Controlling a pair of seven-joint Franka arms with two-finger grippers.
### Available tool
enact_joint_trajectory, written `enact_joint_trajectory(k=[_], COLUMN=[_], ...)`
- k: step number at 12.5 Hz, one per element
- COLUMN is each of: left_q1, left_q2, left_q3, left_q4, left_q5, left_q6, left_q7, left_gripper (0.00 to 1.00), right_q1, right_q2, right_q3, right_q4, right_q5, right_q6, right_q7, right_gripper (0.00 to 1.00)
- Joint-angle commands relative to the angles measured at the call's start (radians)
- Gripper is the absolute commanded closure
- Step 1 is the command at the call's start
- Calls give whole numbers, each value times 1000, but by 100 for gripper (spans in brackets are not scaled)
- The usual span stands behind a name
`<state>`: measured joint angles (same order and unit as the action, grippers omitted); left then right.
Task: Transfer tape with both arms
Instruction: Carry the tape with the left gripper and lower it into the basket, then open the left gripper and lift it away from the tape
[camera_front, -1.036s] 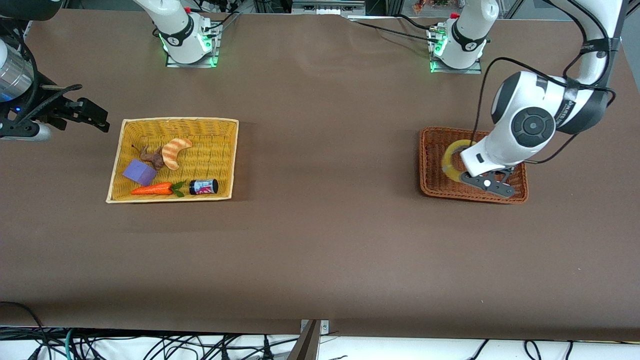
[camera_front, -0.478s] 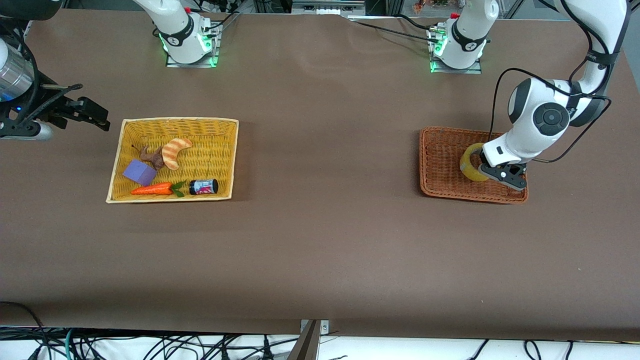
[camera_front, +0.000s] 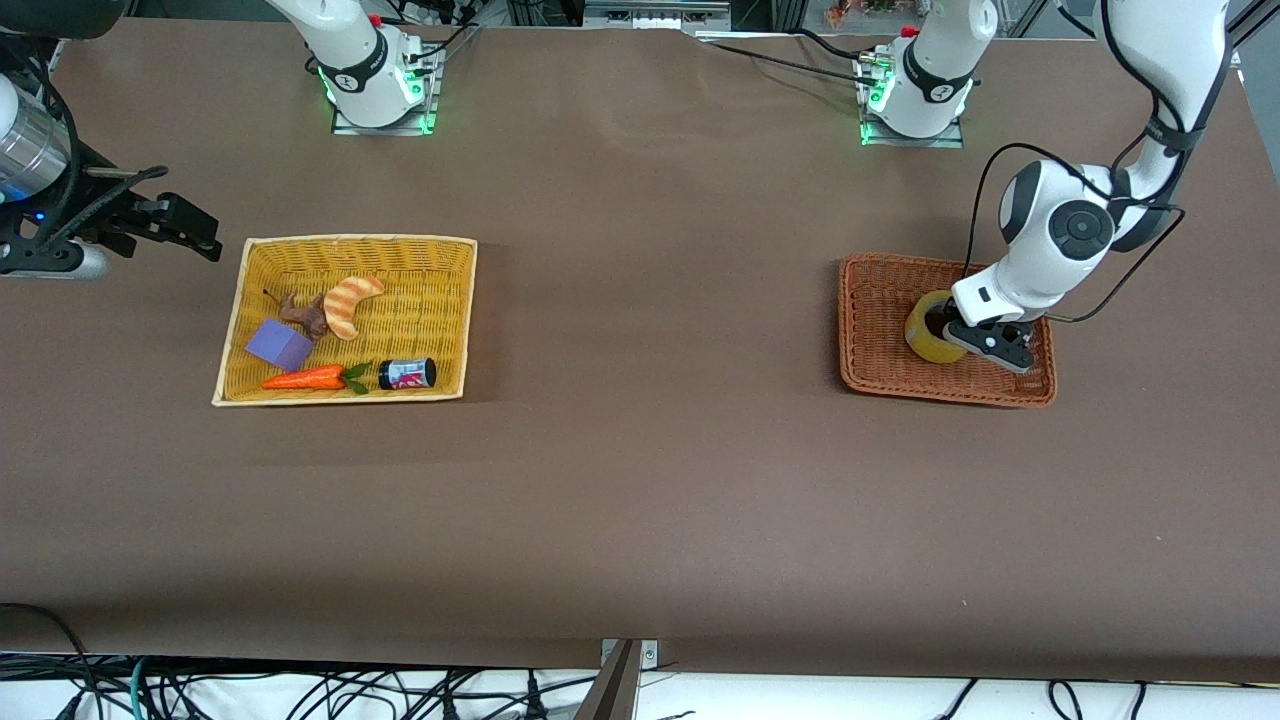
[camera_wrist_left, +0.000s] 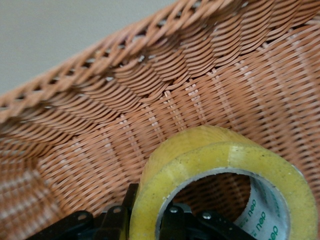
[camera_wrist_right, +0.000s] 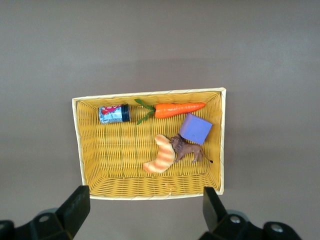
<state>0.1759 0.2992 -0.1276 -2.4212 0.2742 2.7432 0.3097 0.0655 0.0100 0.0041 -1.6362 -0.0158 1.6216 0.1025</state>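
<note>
The tape (camera_front: 928, 328), a pale-yellow translucent roll, stands tilted on edge in the brown wicker basket (camera_front: 880, 300) at the left arm's end of the table. My left gripper (camera_front: 975, 340) is shut on the roll's wall. In the left wrist view one finger (camera_wrist_left: 129, 202) is outside the tape (camera_wrist_left: 220, 160) and the other is inside the hole, with the basket wall (camera_wrist_left: 125, 85) close by. I cannot tell if the roll touches the basket floor. My right gripper (camera_front: 200, 232) waits open and empty in the air beside the yellow basket; its own view shows it too (camera_wrist_right: 145, 210).
The yellow wicker basket (camera_front: 350, 240) at the right arm's end holds a croissant (camera_front: 350, 303), a toy lion (camera_front: 305, 315), a purple block (camera_front: 280, 343), a carrot (camera_front: 305, 379) and a small black can (camera_front: 407, 373). Bare brown table lies between the two baskets.
My left gripper has come down with the tape, still shut on its wall. The right arm has not moved.
</note>
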Motion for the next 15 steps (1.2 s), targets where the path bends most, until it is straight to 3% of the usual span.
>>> enact_joint_trajectory(k=[1,2,3,5,7,9,10,13,15], left_q1=[0,-3,-7,-13,-58,-87,-88,-145,-170], left_q2=[43,38,26,-43,-115,-140,-143,-153,-218], left_q3=[17,17,16,2,-23,-23,-20,38,72], left_q4=[10,14,25,65,152,371,501,790,818], left_q5=[36,36,36,20,-37,-265,-324,-337,-326], left_q6=[53,46,33,-119,-302,-606,-764,-1096,-1166], left_q7=[6,2,-1,-3,-4,-17,-47,-156,-257], left_gripper=[100,100,59,0,0,0,0,0,0], right_q1=[-12,-12,-12,-12,-12,-12,-12,-12,-13], right_q2=[-24,-25,-24,-24,-24,-24,-24,-24,-24], right_q3=[14,14,14,14,13,13,13,13,13], right_q4=[-16,-16,-14,-13,-13,-13,-14,-13,-13], right_q5=[-9,-9,-7,-4,-3,-3,-3,-3,-1], right_q6=[-8,-12,-28,-28,-28,-28,-29,-29,-29], right_q7=[-1,0,0,0,0,0,0,0,0], right_gripper=[0,0,0,0,0,0,0,0,0])
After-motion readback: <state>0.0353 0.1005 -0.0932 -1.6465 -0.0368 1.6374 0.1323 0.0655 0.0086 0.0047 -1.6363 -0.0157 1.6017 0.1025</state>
